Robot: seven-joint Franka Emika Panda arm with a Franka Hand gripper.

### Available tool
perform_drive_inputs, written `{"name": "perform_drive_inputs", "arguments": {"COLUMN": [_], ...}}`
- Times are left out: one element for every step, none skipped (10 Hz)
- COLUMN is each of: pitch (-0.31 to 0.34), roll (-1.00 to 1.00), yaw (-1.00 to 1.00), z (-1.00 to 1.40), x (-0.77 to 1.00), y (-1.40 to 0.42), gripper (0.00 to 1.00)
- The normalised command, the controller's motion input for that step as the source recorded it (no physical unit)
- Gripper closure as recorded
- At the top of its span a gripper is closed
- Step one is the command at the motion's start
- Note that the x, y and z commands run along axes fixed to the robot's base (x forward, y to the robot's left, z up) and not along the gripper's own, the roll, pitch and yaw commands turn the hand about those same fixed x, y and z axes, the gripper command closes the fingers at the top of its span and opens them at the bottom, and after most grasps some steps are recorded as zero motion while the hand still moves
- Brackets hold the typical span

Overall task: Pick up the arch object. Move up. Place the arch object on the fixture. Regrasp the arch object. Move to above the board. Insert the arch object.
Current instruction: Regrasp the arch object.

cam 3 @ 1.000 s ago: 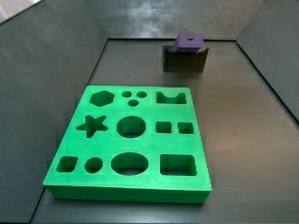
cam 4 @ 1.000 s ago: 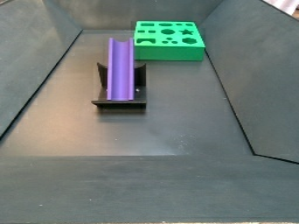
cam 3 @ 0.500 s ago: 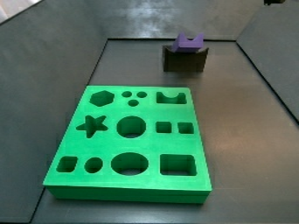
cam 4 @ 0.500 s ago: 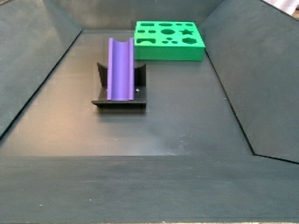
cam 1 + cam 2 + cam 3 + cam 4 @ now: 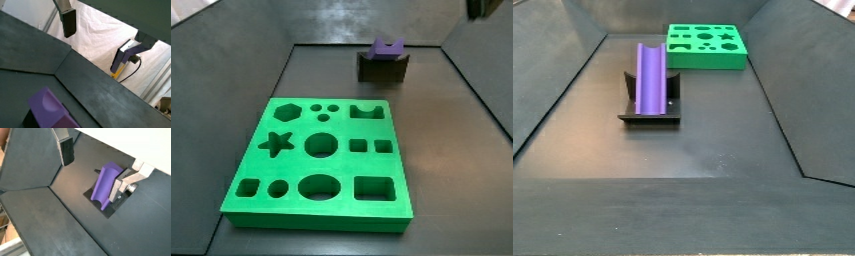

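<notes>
The purple arch object point(image 5: 648, 75) lies lengthwise on the dark fixture point(image 5: 649, 116), groove up, and shows in both side views; its end point(image 5: 388, 46) sticks up from the fixture point(image 5: 382, 68) near the back wall. The green board point(image 5: 321, 160) with its shaped cut-outs lies flat on the floor, apart from the fixture. My gripper point(image 5: 93, 170) hangs open above the arch object point(image 5: 103, 185), clear of it, with nothing between its fingers point(image 5: 66, 152). In a wrist view the arch object point(image 5: 50, 106) sits well below the open gripper point(image 5: 95, 42).
Dark sloping walls point(image 5: 553, 90) enclose the floor on all sides. The board point(image 5: 706, 46) lies near the far end in a side view. A dark bit of the gripper point(image 5: 486, 7) shows at the upper corner of a side view.
A dark part of the gripper has come down into the upper corner of a side view. The arch object, fixture and board have not moved.
</notes>
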Motion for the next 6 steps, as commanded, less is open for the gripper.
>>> {"name": "perform_drive_inputs", "arguments": {"pitch": [-0.119, -0.122, -0.120, -0.108, -0.095, -0.081], "roll": [0.14, 0.10, 0.07, 0.06, 0.05, 0.05], "yaw": [0.03, 0.00, -0.02, -0.04, -0.05, -0.06], "z": [-1.00, -1.00, -1.00, -1.00, -1.00, -1.00], "x": [0.05, 0.05, 0.05, 0.05, 0.05, 0.05], "y": [0.03, 0.03, 0.03, 0.03, 0.03, 0.03], "gripper": [0.00, 0.00, 0.00, 0.00, 0.00, 0.00]}}
